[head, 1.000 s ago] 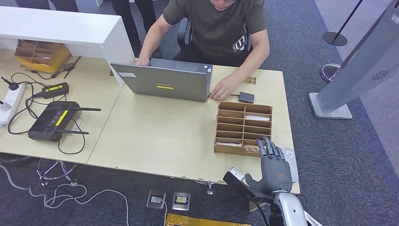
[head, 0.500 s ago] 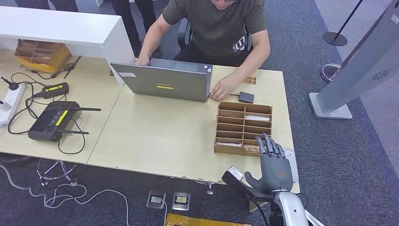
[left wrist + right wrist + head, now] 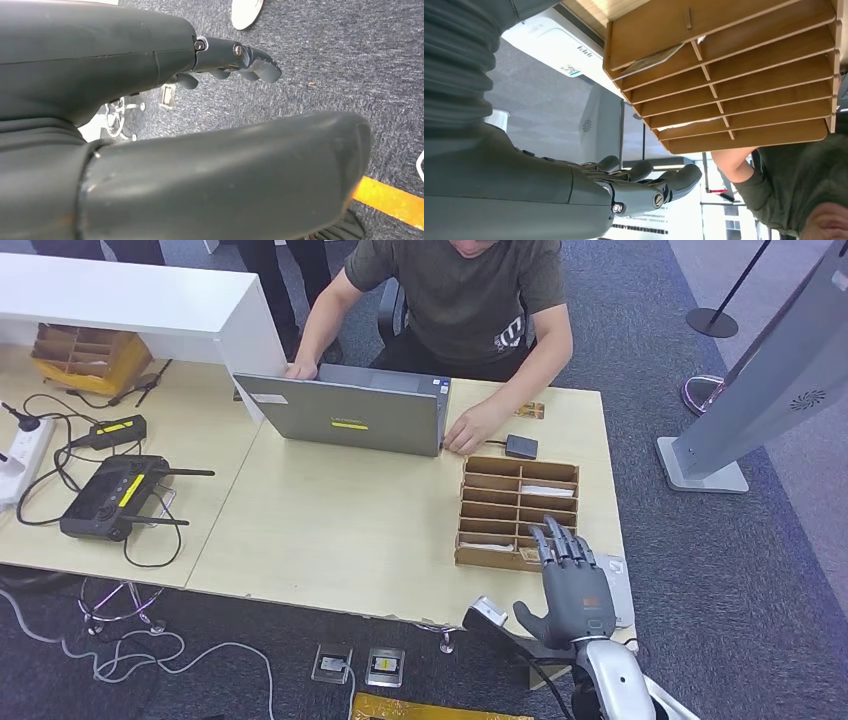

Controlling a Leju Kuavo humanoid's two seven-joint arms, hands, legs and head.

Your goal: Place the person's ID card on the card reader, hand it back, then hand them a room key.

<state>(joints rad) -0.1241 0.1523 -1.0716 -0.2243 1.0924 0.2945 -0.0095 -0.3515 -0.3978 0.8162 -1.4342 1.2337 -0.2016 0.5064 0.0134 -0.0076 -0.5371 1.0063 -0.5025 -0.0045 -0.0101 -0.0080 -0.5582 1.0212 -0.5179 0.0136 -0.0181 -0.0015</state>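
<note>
Right hand [image 3: 572, 585]: empty, fingers spread, hovering over the near corner of the wooden card tray [image 3: 517, 510] (cards lie in several slots). Left hand [image 3: 235, 57]: holds nothing, fingers open above the carpet. ID card [image 3: 530, 411]: on the worktop [image 3: 350, 530] beyond the tray, beside the person's hand [image 3: 470, 430].

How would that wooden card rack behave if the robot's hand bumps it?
The wooden rack lies flat and low on the table, so tipping seems unlikely. It looks thin and light, so the right hand would probably slide it.
</note>
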